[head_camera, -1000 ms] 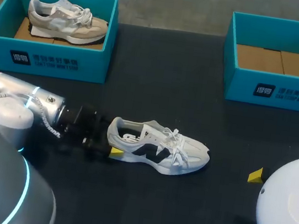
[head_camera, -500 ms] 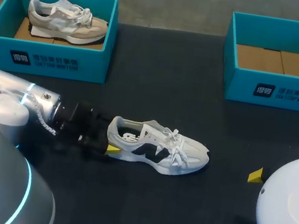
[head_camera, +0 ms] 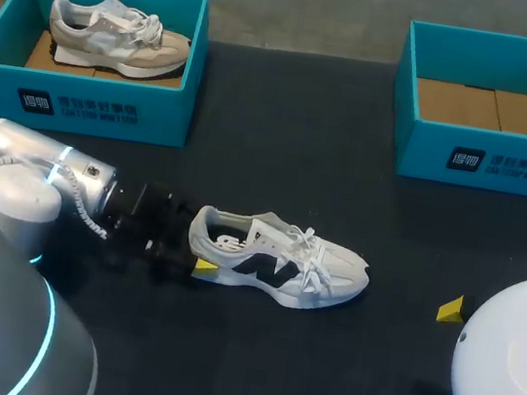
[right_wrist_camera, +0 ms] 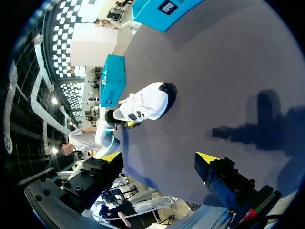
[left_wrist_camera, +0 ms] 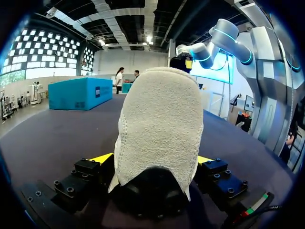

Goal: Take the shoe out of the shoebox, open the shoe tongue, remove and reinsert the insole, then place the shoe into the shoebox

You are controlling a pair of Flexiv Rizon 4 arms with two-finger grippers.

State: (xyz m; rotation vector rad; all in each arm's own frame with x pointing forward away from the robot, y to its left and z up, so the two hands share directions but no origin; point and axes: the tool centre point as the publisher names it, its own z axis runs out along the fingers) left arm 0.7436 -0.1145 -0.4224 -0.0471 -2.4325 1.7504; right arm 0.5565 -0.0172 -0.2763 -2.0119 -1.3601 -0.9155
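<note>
White shoe lies on its sole on table, toe to right | left gripper clamps heel both sides, likely steadying it for tongue work | right gripper wide open, empty, well apart

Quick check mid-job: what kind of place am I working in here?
Probably a robot test bench, not a shop: a black table bears the left shoebox with a beige shoe inside, the right shoebox, and the left gripper shut on the heel of the white shoe.
</note>
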